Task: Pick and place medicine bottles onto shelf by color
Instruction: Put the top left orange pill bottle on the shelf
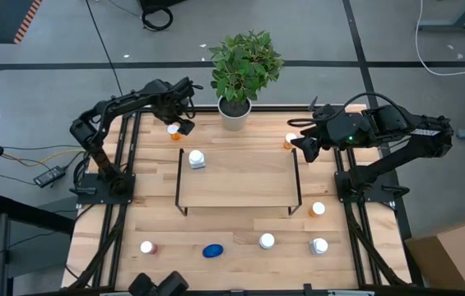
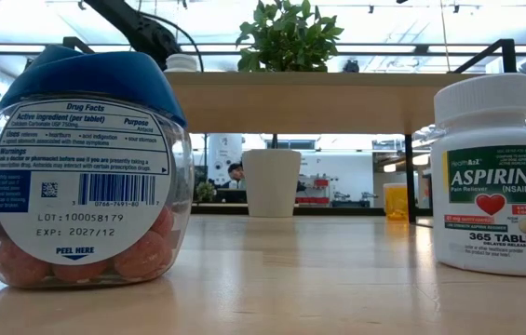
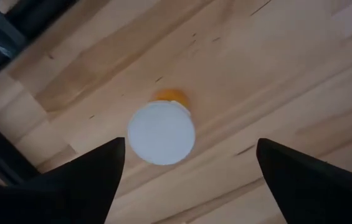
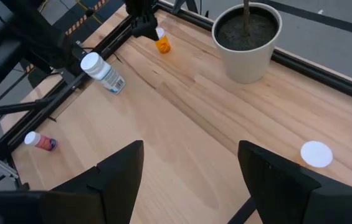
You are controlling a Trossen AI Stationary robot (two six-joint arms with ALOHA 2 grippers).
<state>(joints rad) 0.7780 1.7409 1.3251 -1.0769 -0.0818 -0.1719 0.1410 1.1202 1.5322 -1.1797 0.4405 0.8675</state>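
Note:
My left gripper (image 3: 188, 180) is open, pointing down over an orange bottle with a white cap (image 3: 161, 132) that stands on its base at the table's far left (image 1: 174, 131); its fingers do not touch it. My right gripper (image 4: 191, 180) is open and empty at the far right, beside another orange bottle (image 1: 290, 141), whose cap also shows in the right wrist view (image 4: 316, 154). The shelf (image 1: 240, 197) stands mid-table with a clear-white bottle (image 1: 197, 159) on its far left part.
A potted plant (image 1: 236, 111) stands at the far edge. An orange bottle (image 1: 318, 209), two white ones (image 1: 267, 241) (image 1: 320, 245), a blue oval one (image 1: 212, 251) and a dark reddish one (image 1: 146, 247) stand toward the near edge.

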